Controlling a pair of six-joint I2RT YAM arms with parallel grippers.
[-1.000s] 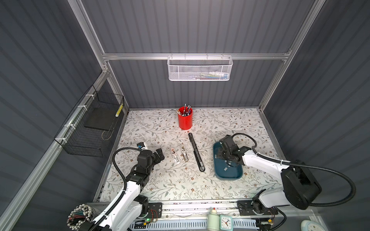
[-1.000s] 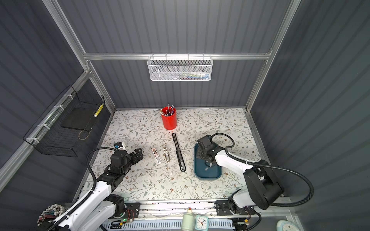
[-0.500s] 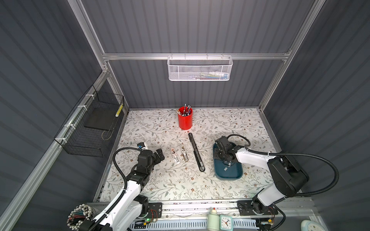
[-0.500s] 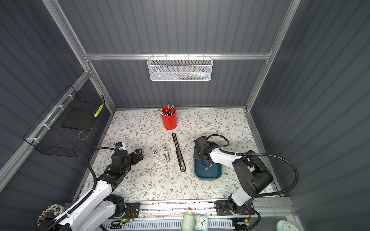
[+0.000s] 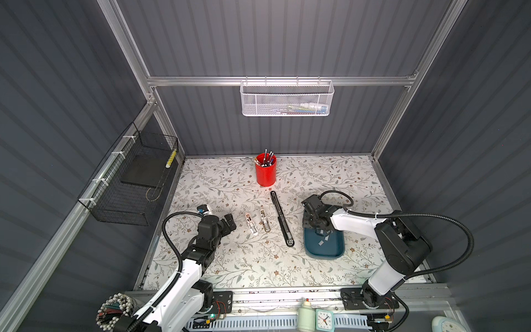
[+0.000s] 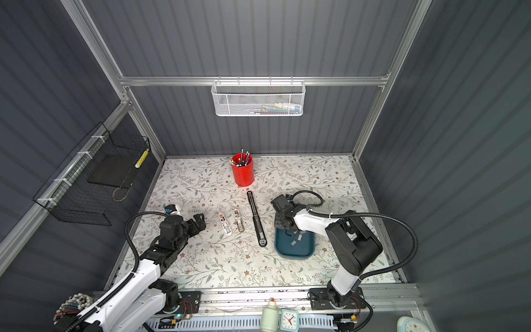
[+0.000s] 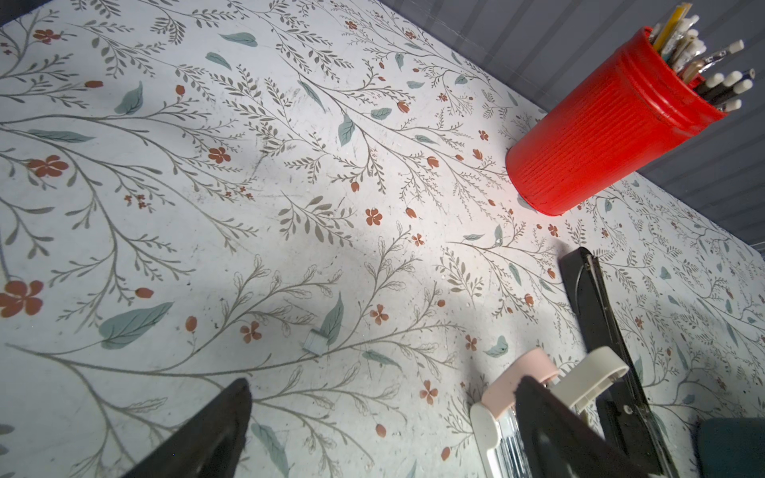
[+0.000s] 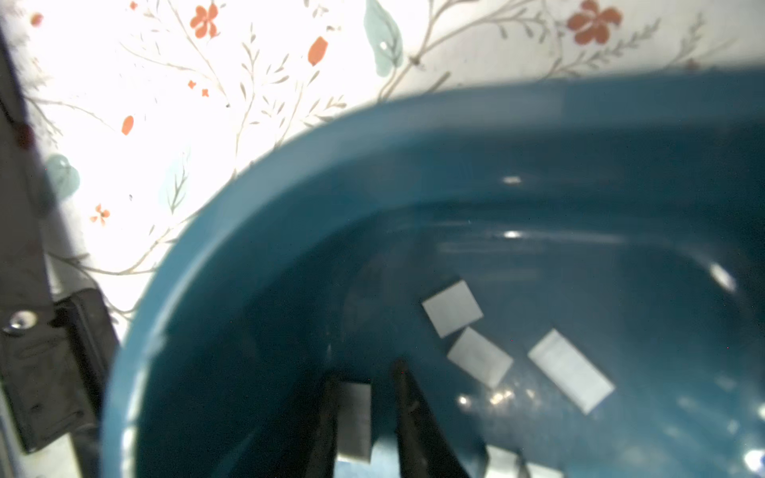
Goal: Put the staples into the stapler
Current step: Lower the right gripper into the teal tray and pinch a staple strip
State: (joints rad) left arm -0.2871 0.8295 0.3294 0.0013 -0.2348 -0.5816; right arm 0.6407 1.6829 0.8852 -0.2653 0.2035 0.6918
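Several pale grey staples (image 8: 569, 370) lie in the teal tray (image 8: 256, 215), also seen in both top views (image 5: 321, 243) (image 6: 294, 243). My right gripper (image 8: 370, 418) reaches down into the tray's far left corner (image 5: 314, 228). Its jaws stand narrowly apart round one staple strip (image 8: 354, 420). The strip rests against one finger with a slim gap to the other, so a pinch cannot be told. A long black stapler (image 5: 282, 219) lies opened flat left of the tray. My left gripper (image 5: 230, 222) hovers open and empty over the mat (image 7: 383, 430).
Two small opened staplers, one pink-white (image 5: 250, 224) and one beige (image 5: 265, 220), lie between the left gripper and the black stapler. A red pencil cup (image 5: 265, 169) stands at the back. A tiny staple piece (image 7: 314, 342) lies on the floral mat.
The right gripper has shifted slightly left inside the tray and its elbow has swung inward. The left arm has not moved.
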